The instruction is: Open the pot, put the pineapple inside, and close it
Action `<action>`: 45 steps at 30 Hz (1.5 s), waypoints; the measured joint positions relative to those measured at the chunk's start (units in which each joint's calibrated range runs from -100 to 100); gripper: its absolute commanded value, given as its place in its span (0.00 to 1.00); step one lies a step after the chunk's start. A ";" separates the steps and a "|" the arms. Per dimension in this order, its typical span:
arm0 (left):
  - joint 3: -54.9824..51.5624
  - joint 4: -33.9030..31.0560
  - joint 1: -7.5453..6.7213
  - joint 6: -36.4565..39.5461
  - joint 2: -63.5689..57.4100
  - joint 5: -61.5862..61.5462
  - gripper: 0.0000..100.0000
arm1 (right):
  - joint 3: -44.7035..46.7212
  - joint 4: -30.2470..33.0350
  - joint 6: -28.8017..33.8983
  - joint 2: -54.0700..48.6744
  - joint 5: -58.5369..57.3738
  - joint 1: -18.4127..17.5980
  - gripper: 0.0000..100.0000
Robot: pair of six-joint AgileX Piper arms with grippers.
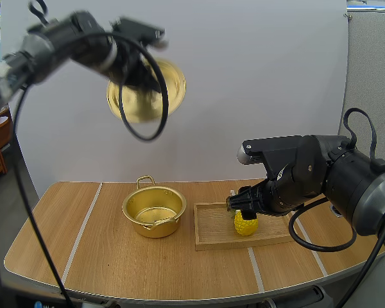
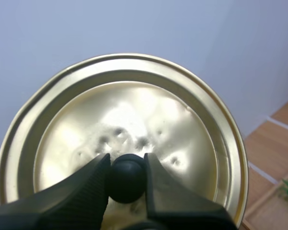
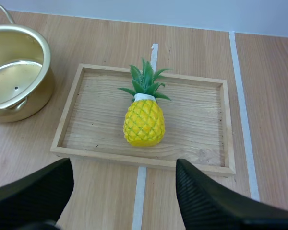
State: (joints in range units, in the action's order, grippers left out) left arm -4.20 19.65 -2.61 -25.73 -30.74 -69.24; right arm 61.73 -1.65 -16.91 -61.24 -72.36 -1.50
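Pineapple [image 3: 144, 122] is a small yellow toy fruit with criss-cross skin, a white collar and a spiky green crown. It rests in the middle of the wooden tray [image 3: 197, 124], with its crown towards the rim farther from the right gripper.

Far to the left and high in the air, the left gripper [image 2: 127, 160] has its two black fingers clamped on the round black knob [image 2: 127, 179] of the golden lid [image 2: 134, 110]. The lid is held tipped up on edge, well above the table [image 1: 83, 244].

Below it, left of centre, the gold pot [image 1: 155, 230] stands uncovered on the wood, with nothing inside. The tray lies just beside it on the right.

Over the tray hovers the right gripper [image 3: 125, 167], its ribbed fingers spread wide on either side of the fruit and gripping nothing.
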 measured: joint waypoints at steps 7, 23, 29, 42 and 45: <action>15.18 -7.60 0.00 6.38 -3.20 5.32 0.00 | 0.00 0.00 0.00 0.00 0.00 0.00 1.00; 28.05 -14.22 0.00 12.98 -3.33 10.44 0.00 | 0.00 0.00 0.00 0.00 0.00 0.00 1.00; 31.85 -15.57 0.00 13.05 -3.33 19.64 0.00 | 0.00 0.00 0.00 0.00 0.00 0.00 1.00; 32.00 -15.62 0.00 13.08 -3.33 23.72 0.00 | -1.23 0.11 0.00 14.21 11.01 0.00 1.00; 32.00 -15.62 0.00 13.08 -3.33 23.97 0.00 | -4.37 0.57 0.00 19.39 12.07 0.00 1.00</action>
State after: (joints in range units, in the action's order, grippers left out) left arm 27.81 4.03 -2.61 -12.64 -34.08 -45.27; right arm 57.36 -1.08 -16.91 -41.85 -60.29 -1.50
